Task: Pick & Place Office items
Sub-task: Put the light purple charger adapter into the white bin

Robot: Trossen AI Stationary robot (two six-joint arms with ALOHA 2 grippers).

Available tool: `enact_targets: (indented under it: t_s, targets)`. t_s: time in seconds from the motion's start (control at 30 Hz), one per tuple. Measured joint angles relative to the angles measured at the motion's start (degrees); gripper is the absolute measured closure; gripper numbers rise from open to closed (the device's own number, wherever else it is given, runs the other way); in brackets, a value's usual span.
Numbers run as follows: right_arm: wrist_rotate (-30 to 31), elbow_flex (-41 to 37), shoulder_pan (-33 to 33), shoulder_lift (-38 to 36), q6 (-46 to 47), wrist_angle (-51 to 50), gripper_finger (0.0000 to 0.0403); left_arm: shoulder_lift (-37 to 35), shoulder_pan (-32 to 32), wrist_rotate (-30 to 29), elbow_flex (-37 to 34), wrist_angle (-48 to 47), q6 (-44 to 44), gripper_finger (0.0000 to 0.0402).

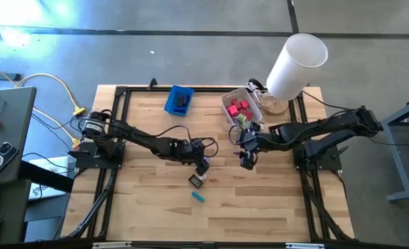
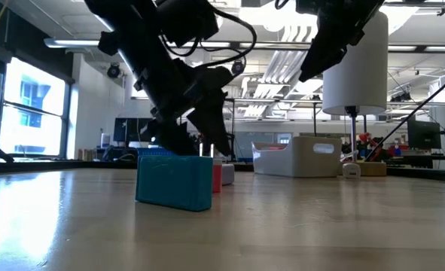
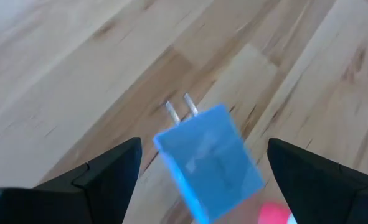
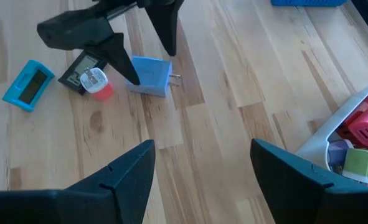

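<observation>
Near frame centre, left gripper (image 4: 147, 48) hung wide open around blue plug block (image 4: 151, 76), not gripping. Right gripper (image 1: 247, 160) open, empty, right of centre. Red blocks (image 1: 239, 108) in white bin (image 1: 226, 101), upper right.

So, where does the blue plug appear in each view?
High: not seen, probably hidden under the left pincer.
Low: plug mostly hidden behind the things near centre.
Left wrist: lower middle, prongs pointing away.
Right wrist: upper middle.
Landmark: the left pincer, open on either side of it.
</observation>
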Motion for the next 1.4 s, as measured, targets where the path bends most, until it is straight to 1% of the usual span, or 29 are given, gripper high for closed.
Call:
enact_targets:
  t_s: [0.2, 0.43, 0.57, 0.87, 1.1, 1.17, 1.27, 1.4]
  targets:
    - [0.0, 0.0, 0.0, 0.0, 0.0, 0.25, 0.0151, 0.51, -0.26, -0.45, 0.09, 1.5, 0.21, 0.0063]
    - [0.0, 0.0, 0.0, 0.0, -0.02, 0.3, 0.0151, 1.08, -1.57, -4.18, 0.09, 1.74, 0.8, 0.0063]
    - [0.0, 0.0, 0.0, 0.0, -0.02, 0.3, 0.0151, 1.98, -2.37, -5.08, 0.14, 2.85, 1.7, 0.0063]
    - [0.0, 0.0, 0.0, 0.0, 0.0, 0.41, 0.0151, 5.37, -2.92, -5.28, 0.17, 4.72, 1.7, 0.0063]
    - [0.0, 0.0, 0.0, 0.0, 0.0, 0.48, 0.0151, 6.76, -3.04, -6.8, 0.39, 2.97, 1.95, 0.0064]
    - [0.02, 0.0, 0.0, 0.0, 0.0, 0.5, 0.0151, 6.81, -3.04, -6.85, 0.43, 1.96, 2.27, 0.0069]
    - [0.01, 0.0, 0.0, 0.0, 0.0, 0.46, 0.0151, 7.05, -3.07, -7.74, 0.37, 1.14, 4.56, 0.0088]
    - [0.0, 0.0, 0.0, 0.0, 0.01, 0.43, 0.0151, 7.11, -3.33, -8.86, 0.33, 0.21, 6.22, 0.0136]
